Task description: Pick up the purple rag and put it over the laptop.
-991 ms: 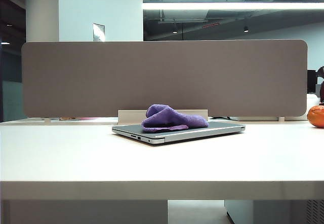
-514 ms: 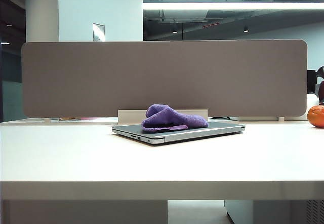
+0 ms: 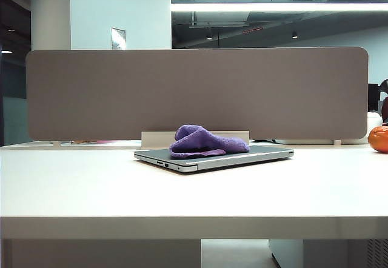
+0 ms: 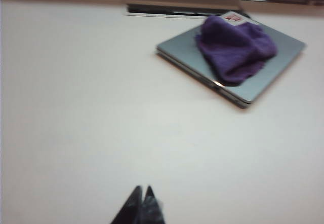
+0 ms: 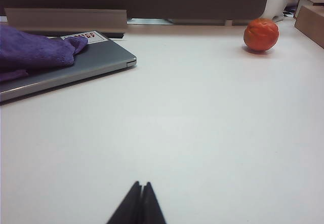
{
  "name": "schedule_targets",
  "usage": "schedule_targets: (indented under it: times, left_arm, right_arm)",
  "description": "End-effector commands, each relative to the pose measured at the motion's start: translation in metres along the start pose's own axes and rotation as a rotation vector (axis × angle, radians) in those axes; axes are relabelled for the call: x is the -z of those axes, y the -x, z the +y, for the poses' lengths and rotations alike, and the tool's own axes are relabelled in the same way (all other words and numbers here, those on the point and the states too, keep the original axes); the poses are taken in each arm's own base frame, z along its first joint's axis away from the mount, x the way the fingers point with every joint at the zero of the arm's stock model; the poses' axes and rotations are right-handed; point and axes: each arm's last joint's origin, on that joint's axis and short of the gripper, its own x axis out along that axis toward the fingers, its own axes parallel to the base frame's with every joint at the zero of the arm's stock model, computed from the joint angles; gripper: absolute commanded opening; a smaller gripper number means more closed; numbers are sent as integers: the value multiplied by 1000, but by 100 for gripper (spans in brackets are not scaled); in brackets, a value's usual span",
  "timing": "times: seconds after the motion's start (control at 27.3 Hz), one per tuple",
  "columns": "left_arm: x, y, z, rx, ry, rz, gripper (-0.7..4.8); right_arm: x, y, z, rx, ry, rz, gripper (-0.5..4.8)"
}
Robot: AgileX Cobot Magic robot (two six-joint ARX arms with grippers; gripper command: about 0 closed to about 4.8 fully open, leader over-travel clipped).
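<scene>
Rag (image 3: 205,141) sits bunched on the closed laptop (image 3: 254,154), covering part of the lid only, sticker corner bare. Left gripper (image 4: 141,199) is above bare table (image 3: 194,189), well short of the laptop, jaws together, holding nothing. Right gripper (image 5: 140,196) is low over the table on the other side — also pinched together, empty. Placement looks done; if so, best move is to retreat clear of the rag — don't snag it. Orange (image 5: 260,34) is far off, irrelevant.
</scene>
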Motion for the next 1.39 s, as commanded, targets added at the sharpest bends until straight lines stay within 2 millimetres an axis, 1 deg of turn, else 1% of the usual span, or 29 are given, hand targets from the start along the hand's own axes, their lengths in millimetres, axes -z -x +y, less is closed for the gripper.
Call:
schedule_targets:
  times: [0.04, 0.15, 0.22, 0.37, 0.55, 0.81, 0.95, 1.17, 1.39]
  left_arm:
    - [-1, -1, 5, -69, 5, -19, -6]
    - [0, -4, 10, -112, 4, -45, -6]
    - [3, -9, 17, -167, 20, -99, -6]
    - [9, -15, 25, -200, 39, -149, -6]
    - [12, -15, 34, -248, 51, -211, -6]
    - [14, -11, 35, -260, 3, -283, -6]
    - [24, -12, 36, -251, 1, -299, -6]
    - [39, -16, 35, -188, -8, -295, -6]
    - [51, -18, 36, -188, -9, -314, -6]
  right_arm:
    - [0, 0, 0, 5, 4, -9, 22]
    - [0, 0, 0, 5, 4, -9, 22]
    - [0, 0, 0, 5, 3, -9, 22]
    - [0, 0, 0, 5, 4, -9, 22]
    - [0, 0, 0, 5, 4, -9, 22]
    - [0, 0, 0, 5, 4, -9, 22]
    - [0, 0, 0, 5, 4, -9, 22]
    - [0, 0, 0, 5, 4, -9, 22]
    - [0, 0, 0, 5, 4, -9, 22]
